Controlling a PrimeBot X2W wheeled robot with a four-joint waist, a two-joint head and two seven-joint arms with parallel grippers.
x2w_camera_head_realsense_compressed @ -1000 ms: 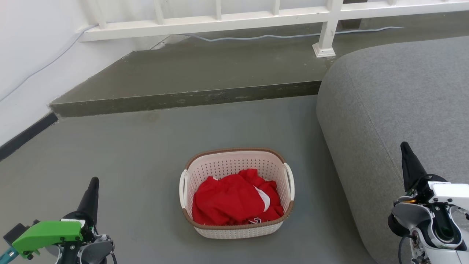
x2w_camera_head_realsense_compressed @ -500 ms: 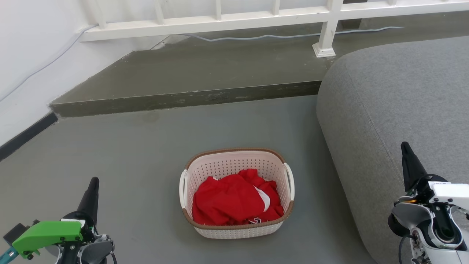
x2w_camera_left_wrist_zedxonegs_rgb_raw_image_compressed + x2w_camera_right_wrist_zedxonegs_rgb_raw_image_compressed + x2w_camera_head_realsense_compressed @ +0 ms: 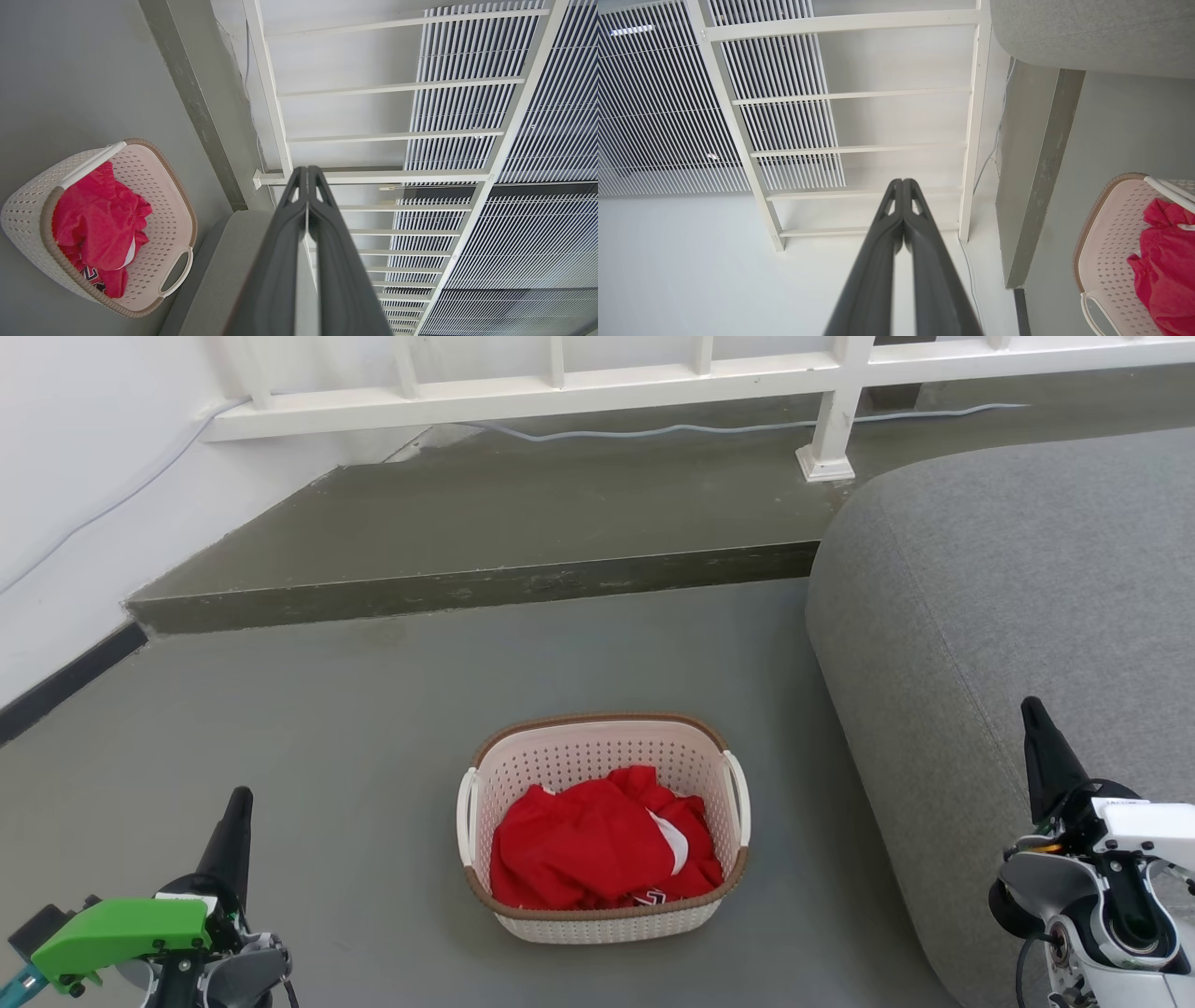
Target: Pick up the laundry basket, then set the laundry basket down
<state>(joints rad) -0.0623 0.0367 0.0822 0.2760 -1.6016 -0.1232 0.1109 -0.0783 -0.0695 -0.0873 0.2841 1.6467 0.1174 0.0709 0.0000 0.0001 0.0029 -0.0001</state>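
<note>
Both tools are pressed together, fingers tip to tip, and grip nothing. Your left tool (image 3: 238,807) and your right tool (image 3: 1036,728) point forward from either side. The laundry basket (image 3: 607,926) sits on the floor (image 3: 373,728) between them, to the right of the left tool and to the left of the right tool, well apart from each. A red garment (image 3: 588,845) lies bunched inside it. Your right tool shows against a grey cushion (image 3: 1008,597) beside the basket. Ahead of both tools stands a white railing (image 3: 560,387).
</note>
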